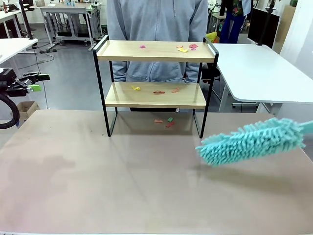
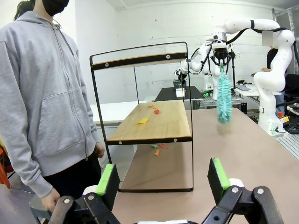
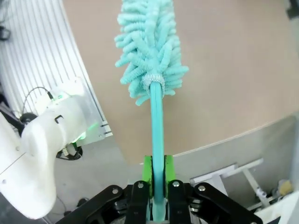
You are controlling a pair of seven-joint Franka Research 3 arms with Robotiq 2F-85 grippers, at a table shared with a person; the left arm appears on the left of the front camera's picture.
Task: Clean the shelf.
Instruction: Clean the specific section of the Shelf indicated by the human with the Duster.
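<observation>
Green-padded left pincer (image 1: 39,82) hangs off the left edge of the table (image 1: 122,186), jaws wide, holding nothing. I see the shelf (image 1: 146,51) upright near the far edge, about mid-width, with coloured scraps (image 1: 182,48) on both boards and on the table beneath. Behind it stands a person (image 1: 156,19). Near the right edge my right pincer (image 3: 158,173) is clamped on the handle of the teal duster (image 1: 252,142), head low over the table.

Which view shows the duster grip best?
Right wrist view: the right gripper shut on the duster handle, close up. Front view catches the fluffy head; left wrist view has the grip far off, small.
</observation>
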